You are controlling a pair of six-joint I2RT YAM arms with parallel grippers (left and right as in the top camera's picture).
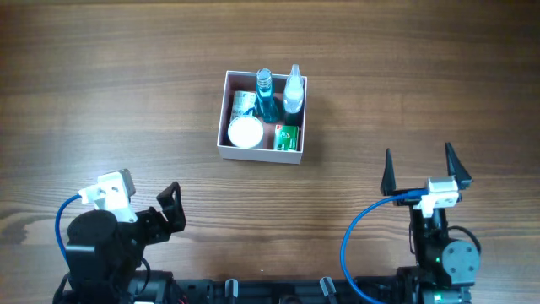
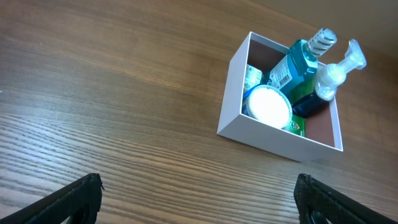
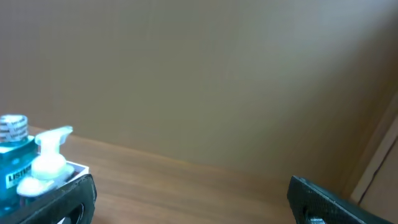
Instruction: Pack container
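The container [image 1: 222, 110], a square white box with a pinkish-brown inside, sits at the table's middle back. It holds a blue mouthwash bottle [image 1: 267, 97], a clear spray bottle [image 1: 293, 91], a round white-lidded jar [image 1: 245, 132], a green packet [image 1: 287, 136] and a pale packet [image 1: 243, 103]. It also shows in the left wrist view [image 2: 231, 93] and its corner in the right wrist view [image 3: 76, 168]. My left gripper [image 1: 166, 207] is open and empty at the front left. My right gripper [image 1: 418, 171] is open and empty at the front right.
The wooden table [image 1: 101, 84] runs to all sides of the box. In the right wrist view a plain brown wall [image 3: 205, 68] stands beyond the table's far edge.
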